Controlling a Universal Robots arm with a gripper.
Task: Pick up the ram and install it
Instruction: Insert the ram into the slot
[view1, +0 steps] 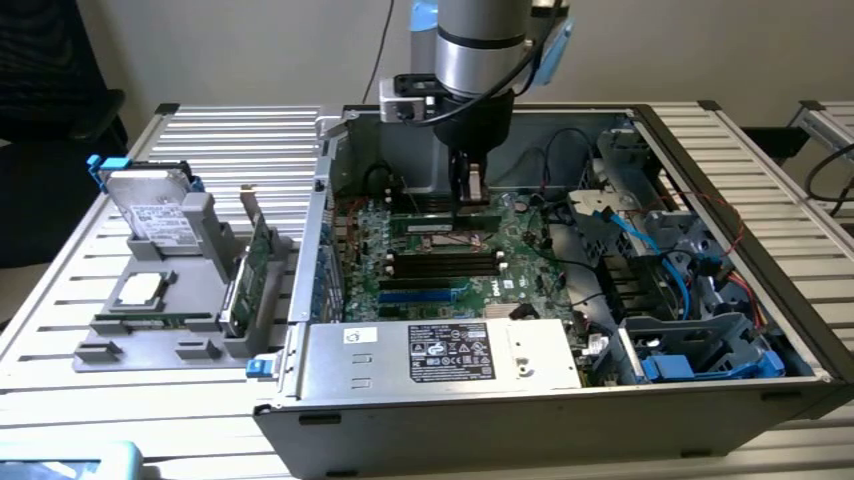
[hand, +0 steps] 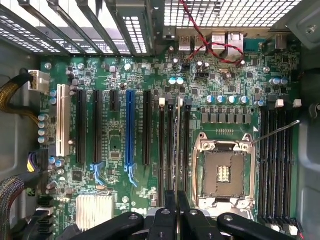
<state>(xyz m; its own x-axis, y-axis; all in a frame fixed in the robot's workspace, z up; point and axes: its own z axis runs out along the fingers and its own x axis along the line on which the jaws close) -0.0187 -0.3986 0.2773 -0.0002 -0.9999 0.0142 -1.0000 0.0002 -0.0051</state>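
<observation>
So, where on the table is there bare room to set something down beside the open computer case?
Free: the slats of the table behind the grey fixture, and the strip between it and the table's near edge. Crowded: inside the case, where cables and the hand on the ram sit over the motherboard.

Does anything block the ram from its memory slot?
Nothing visible does. The gripper holds the ram edge-on directly along the memory slots beside the empty CPU socket; no cable crosses there.
</observation>
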